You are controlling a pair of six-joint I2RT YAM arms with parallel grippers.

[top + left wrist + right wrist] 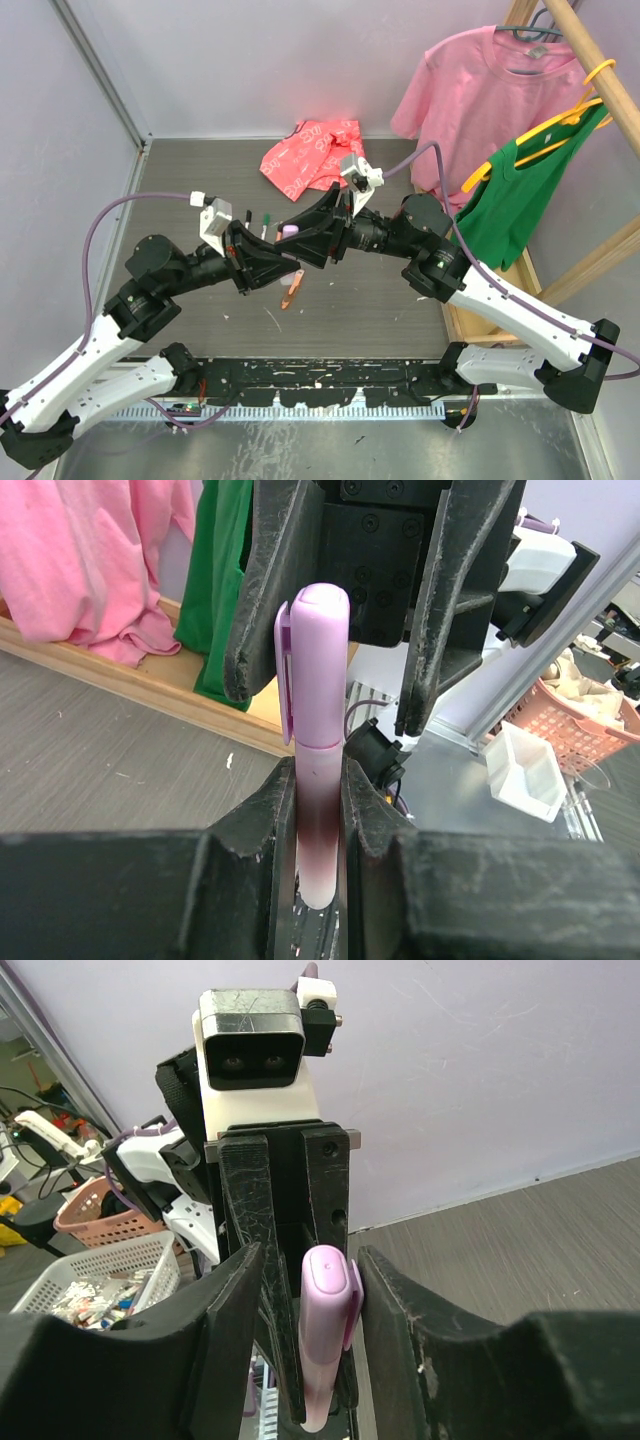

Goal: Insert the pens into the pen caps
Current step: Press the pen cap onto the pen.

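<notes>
My left gripper (320,780) is shut on the pink highlighter (322,810) and holds it upright in its own view. A lilac-pink cap (318,660) sits on the highlighter's far end. My right gripper (310,1270) is open around that cap (326,1310); the cap's clip is close against one finger (400,1320) and there is a gap on the other side. In the top view both grippers meet above the table's middle (293,258), and the highlighter is mostly hidden between them.
A salmon-orange pen (291,293) lies just below the grippers. Small caps (266,217) lie behind them. The red patterned cloth (312,152) is at the back. Pink (480,90) and green shirts (520,190) hang at right.
</notes>
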